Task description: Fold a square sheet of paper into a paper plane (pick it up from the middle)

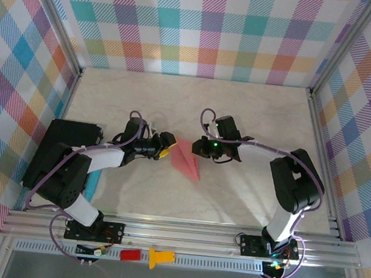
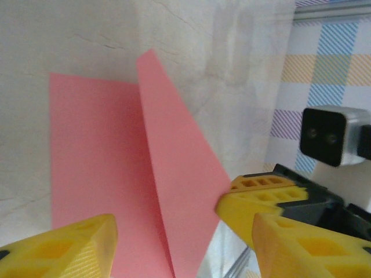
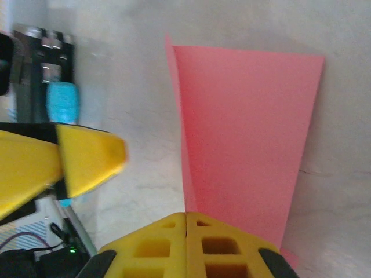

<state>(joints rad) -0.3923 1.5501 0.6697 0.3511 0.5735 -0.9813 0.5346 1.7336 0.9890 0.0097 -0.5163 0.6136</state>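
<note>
The folded paper lies on the worktop between the two arms. Its long axis is set on a slant in the overhead view. The wide end sits farther from the bases, and the narrow point is aimed toward the near edge and the right arm's side.

Both grippers are placed at the wide end, one on each side of it. The left gripper is held spread just to the left. In its own wrist view the paper is seen between its two fingers, with one flap raised off the flat layer along a crease.

The right gripper is pressed shut at the opposite edge. In its wrist view the raised crease of the paper runs straight down into the seam between the closed fingers. The paper is therefore judged to be pinched there, though the contact itself is hidden.

The next fold is judged to turn on this arrangement. The right arm anchors one side of the wide end, so the free flap falls to the left arm, which is nearer to it and open around it.
</note>
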